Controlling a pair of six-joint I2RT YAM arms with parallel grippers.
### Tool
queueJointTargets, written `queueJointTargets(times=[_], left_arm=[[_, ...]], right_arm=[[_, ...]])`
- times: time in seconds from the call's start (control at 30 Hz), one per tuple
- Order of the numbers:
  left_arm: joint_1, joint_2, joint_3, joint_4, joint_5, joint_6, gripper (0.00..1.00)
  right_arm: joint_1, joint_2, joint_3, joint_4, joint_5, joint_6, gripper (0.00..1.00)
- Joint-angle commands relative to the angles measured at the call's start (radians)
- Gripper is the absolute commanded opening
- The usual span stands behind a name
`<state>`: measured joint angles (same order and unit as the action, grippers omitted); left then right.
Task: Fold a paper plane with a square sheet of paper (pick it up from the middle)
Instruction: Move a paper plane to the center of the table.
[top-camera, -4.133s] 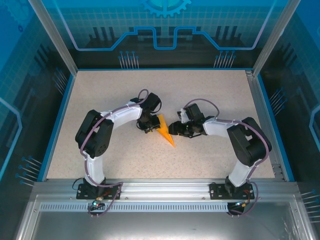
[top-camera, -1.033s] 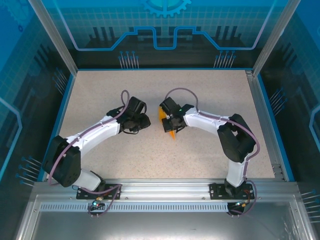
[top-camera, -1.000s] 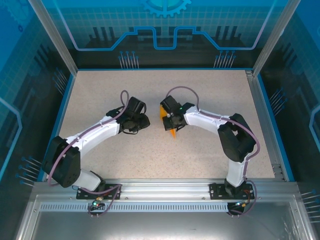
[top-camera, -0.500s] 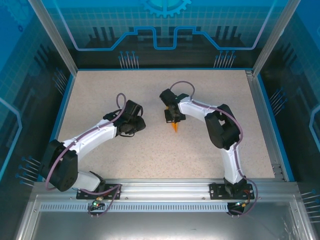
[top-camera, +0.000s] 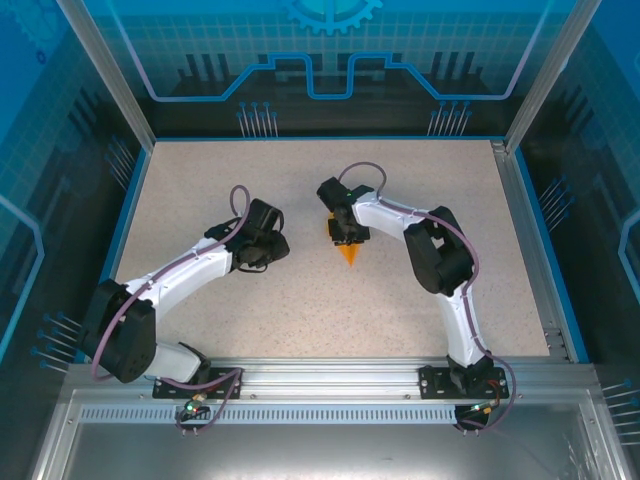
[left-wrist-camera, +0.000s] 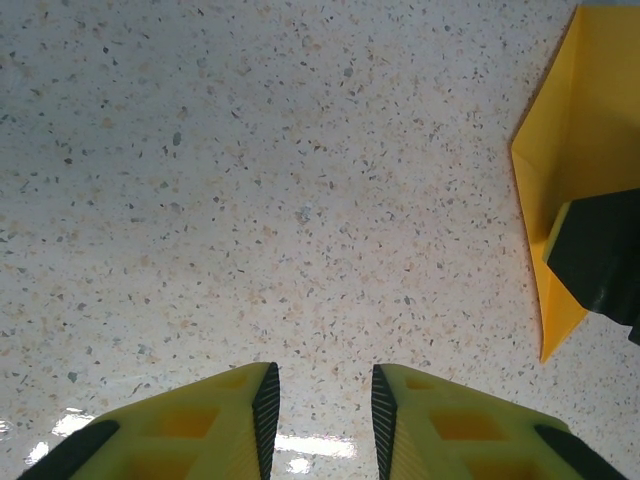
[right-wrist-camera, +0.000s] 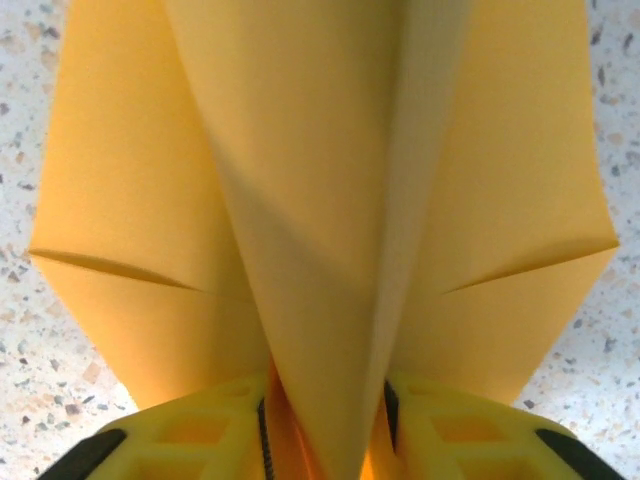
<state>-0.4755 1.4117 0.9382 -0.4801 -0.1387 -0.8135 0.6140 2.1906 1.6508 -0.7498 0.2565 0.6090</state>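
Left gripper: jaws partly open, a narrow gap between the yellow fingers. Nothing sits in the gap and nothing touches the pads, with bare speckled table directly under and ahead of them. The paper plane lies off to this gripper's right and a little ahead, well clear of its fingertips. From the left wrist its long creased edge and one sharp point are seen at the right side, flat on the table. Right gripper: set directly over the plane, the orange point sticking out from beneath it on the side toward the arm bases. One of its dark fingers overlaps the plane's edge in the left wrist view. From the right wrist, the plane's raised centre fold runs straight ahead of the fingers and tapers down into the gap between them, and the two wings spread flat on the table to either side. These jaws are parted about as far as the left pair. A thin shadowed strip shows between the fold and each pad, so the pads are not clamped on it. The fold stands between them, loosely bracketed and not pinched.
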Motion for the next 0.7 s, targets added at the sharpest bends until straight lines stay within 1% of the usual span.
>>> queueJointTargets(times=[0.0,0.17,0.33,0.4,0.5,0.67], left_arm=[[0.008,-0.005,-0.010,0.004,-0.015,0.004,0.33],[0.009,-0.007,-0.012,0.010,-0.013,0.004,0.34],[0.008,-0.007,-0.010,0.006,-0.017,0.008,0.34],[0.009,-0.007,-0.006,0.007,-0.017,0.013,0.34],[0.008,-0.019,-0.008,0.037,0.011,0.048,0.35],[0.008,-0.052,-0.010,0.054,-0.001,0.090,0.38]], right_arm=[[-0.003,0.074,0.006,-0.038,-0.015,0.024,0.37],[-0.004,0.099,-0.002,-0.033,-0.032,0.039,0.37],[-0.006,0.046,0.004,-0.038,-0.023,0.035,0.38],[-0.009,0.004,0.009,-0.038,-0.017,0.029,0.41],[-0.015,-0.049,0.027,-0.047,-0.025,0.017,0.42],[-0.019,-0.119,0.043,-0.070,-0.027,0.002,0.49]])
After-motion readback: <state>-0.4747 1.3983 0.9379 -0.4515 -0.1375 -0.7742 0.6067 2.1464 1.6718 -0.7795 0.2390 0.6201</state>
